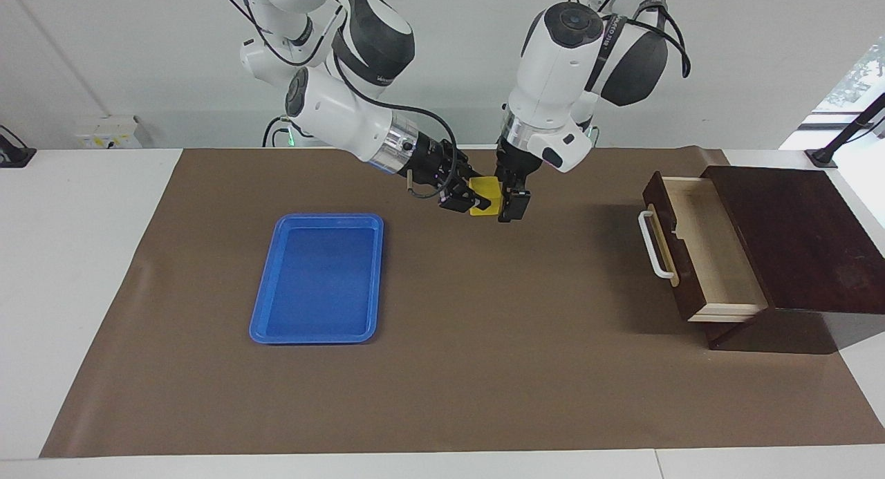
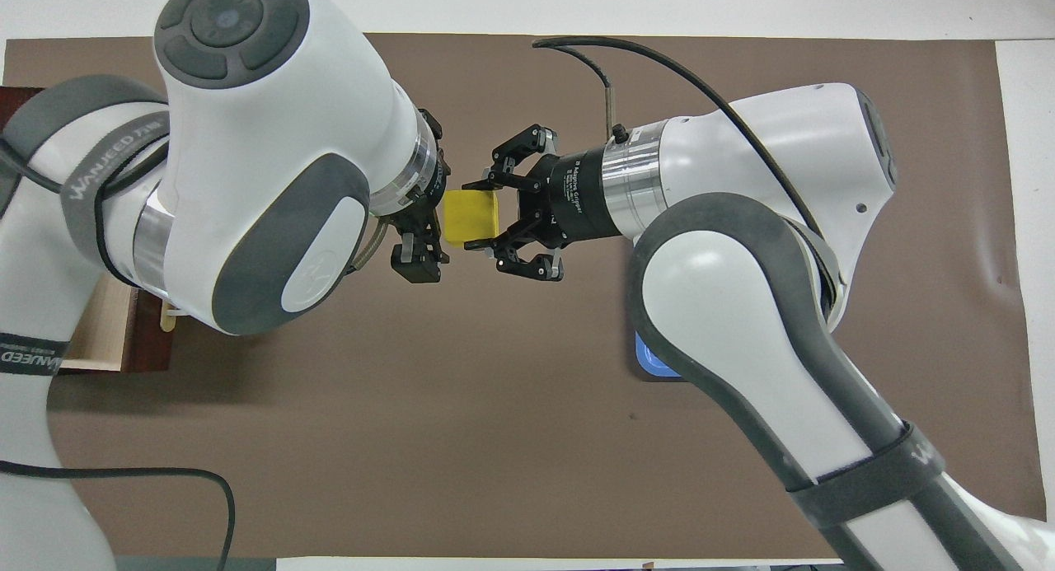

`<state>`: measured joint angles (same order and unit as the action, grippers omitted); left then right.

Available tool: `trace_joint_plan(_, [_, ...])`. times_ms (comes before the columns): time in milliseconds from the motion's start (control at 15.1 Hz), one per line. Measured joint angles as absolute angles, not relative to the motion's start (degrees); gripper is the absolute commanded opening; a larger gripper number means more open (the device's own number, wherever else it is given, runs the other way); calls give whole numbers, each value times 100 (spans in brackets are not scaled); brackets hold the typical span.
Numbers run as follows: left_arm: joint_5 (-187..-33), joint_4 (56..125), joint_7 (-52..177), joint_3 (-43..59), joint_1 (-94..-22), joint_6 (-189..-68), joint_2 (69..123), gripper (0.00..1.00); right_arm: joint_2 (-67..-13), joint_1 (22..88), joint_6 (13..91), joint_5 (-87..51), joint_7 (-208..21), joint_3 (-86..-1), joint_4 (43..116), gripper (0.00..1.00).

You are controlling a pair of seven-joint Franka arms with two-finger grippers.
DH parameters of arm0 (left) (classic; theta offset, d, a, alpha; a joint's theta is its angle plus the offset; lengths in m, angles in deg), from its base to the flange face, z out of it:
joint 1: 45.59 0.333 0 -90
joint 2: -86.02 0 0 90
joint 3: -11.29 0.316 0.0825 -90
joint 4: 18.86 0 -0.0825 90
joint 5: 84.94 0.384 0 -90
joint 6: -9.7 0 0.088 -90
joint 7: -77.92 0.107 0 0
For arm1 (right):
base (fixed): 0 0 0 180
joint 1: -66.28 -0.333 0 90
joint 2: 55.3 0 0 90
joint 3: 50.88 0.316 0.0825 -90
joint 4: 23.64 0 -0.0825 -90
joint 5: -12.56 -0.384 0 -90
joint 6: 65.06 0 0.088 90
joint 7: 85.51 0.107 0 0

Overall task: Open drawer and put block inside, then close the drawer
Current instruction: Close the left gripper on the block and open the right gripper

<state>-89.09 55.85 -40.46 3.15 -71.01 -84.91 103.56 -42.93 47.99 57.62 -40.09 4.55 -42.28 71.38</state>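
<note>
The yellow block (image 1: 485,192) is held in the air over the brown mat, between the blue tray and the drawer. My right gripper (image 1: 473,201) reaches in sideways and is shut on it; in the overhead view its fingers (image 2: 486,180) clamp the block (image 2: 471,217) on two sides. My left gripper (image 1: 510,199) points down right beside the block, on the side toward the drawer, fingers spread wide (image 2: 424,202). I cannot tell whether it touches the block. The dark wooden drawer (image 1: 719,258) stands pulled out, its pale interior empty, white handle (image 1: 653,245) facing the table's middle.
The drawer's dark wooden box (image 1: 802,237) stands at the left arm's end of the table. A blue plastic tray (image 1: 378,275) lies empty on the mat toward the right arm's end. The brown mat (image 1: 484,368) covers most of the table.
</note>
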Motion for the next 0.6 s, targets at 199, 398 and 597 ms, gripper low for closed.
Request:
trace_joint_plan(199, [-8886,5521,-4139,320,-7163,-8454,10390,100,-4291,4799,5762,-4009,455,-4228,7138,0])
trace_joint_plan(398, [-8861,5421,-4267,325,-7246,-8271,10426,100,-4291,4799,5762,-4009,455,-4228,7138,0])
trace_joint_plan(597, [-8770,5399,-4385,327,-7333,-8173,10427,98,-4291,4799,5762,-4009,455,-4229,7138,0])
